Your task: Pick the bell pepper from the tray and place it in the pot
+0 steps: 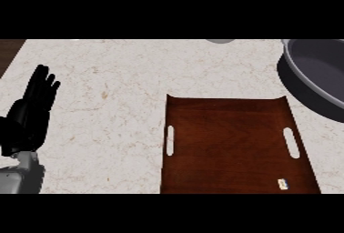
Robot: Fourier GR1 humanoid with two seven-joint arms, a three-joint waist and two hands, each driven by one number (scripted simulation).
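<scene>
One tray (235, 145), one pot (316, 73) upper right, one left hand (30, 113) resting, fingers straight.

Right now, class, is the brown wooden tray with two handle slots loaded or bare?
Bare. The brown wooden tray shows only wood grain, two white handle slots and a small pale mark near one corner; no bell pepper lies on it.

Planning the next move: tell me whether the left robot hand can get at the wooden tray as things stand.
Probably yes. The left robot hand rests open at the view's left, and only bare counter lies between it and the wooden tray. No bell pepper shows on the tray, though.
</scene>
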